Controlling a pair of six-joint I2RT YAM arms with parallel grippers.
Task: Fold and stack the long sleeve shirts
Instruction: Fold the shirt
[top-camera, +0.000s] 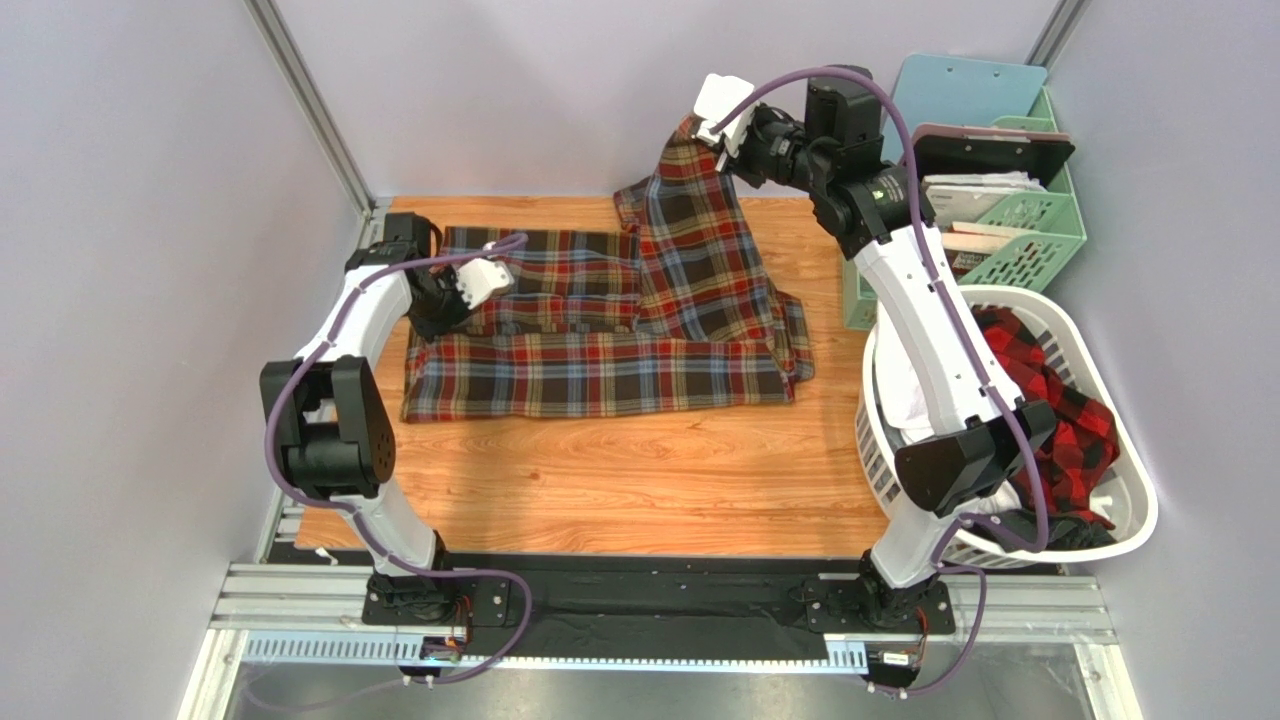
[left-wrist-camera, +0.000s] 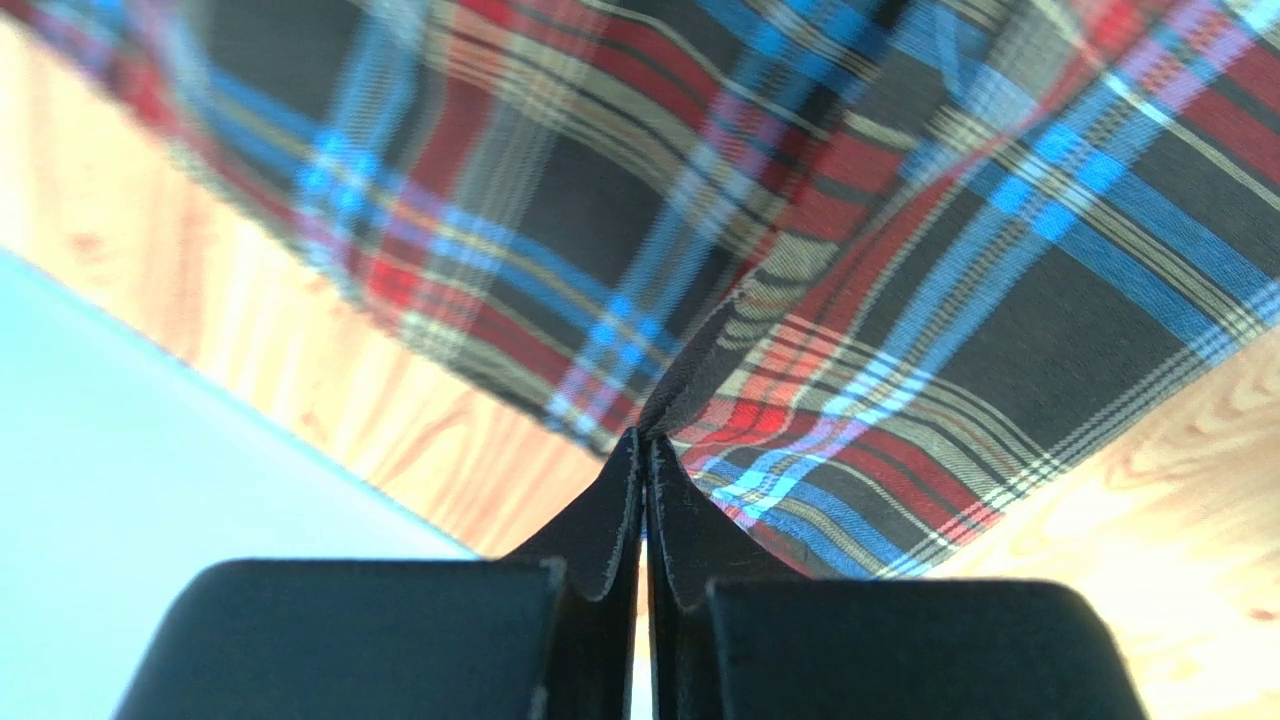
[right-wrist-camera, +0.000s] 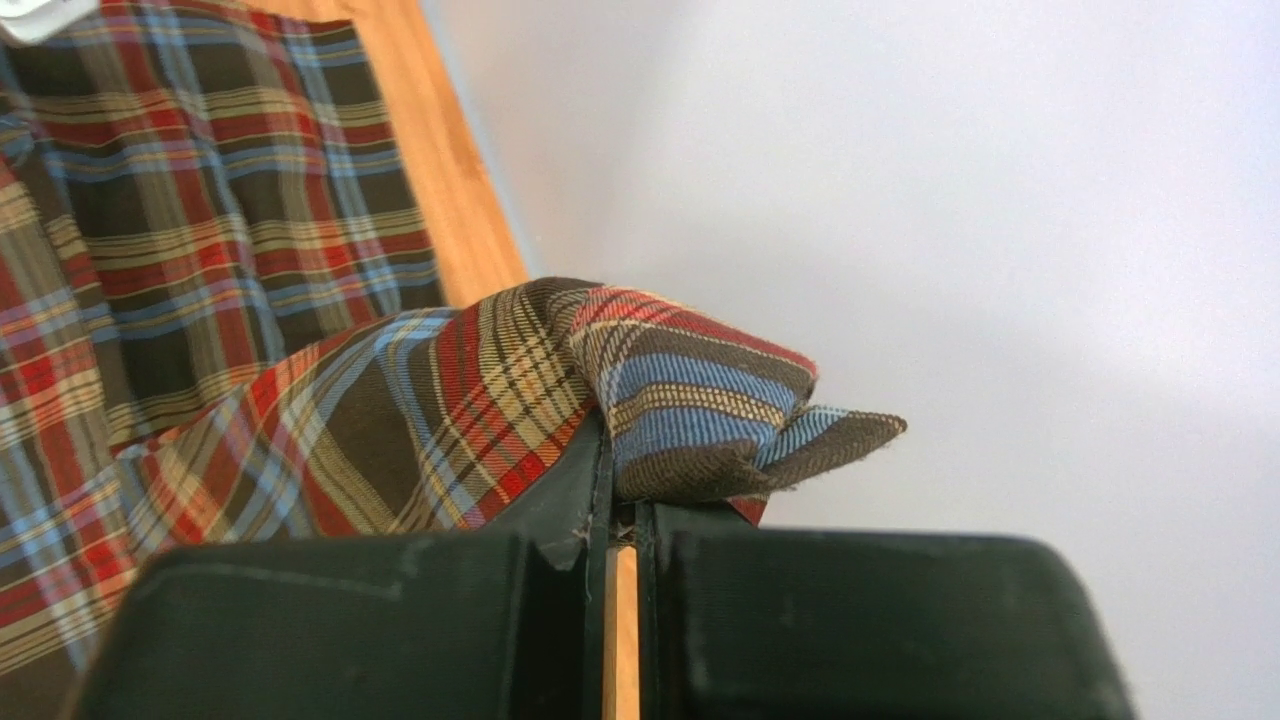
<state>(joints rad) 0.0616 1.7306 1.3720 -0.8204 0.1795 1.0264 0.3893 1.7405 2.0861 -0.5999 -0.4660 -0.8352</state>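
Tabletop (top-camera: 631, 480) shows as open wood across the lower half of the overhead frame, below the straight hem of the brown-olive tartan shirt (top-camera: 601, 353), whose right side bunches near the white laundry basket (top-camera: 1145, 503) that holds a red-and-black check shirt (top-camera: 1070, 413). At upper centre we see the right gripper (top-camera: 718, 117) holding a shirt corner up, close to the back wall (top-camera: 571, 90). The wrist views show the grips: its jaws pinched on that corner, the left gripper (top-camera: 481, 279) clamped on a fold near the shirt's left edge.
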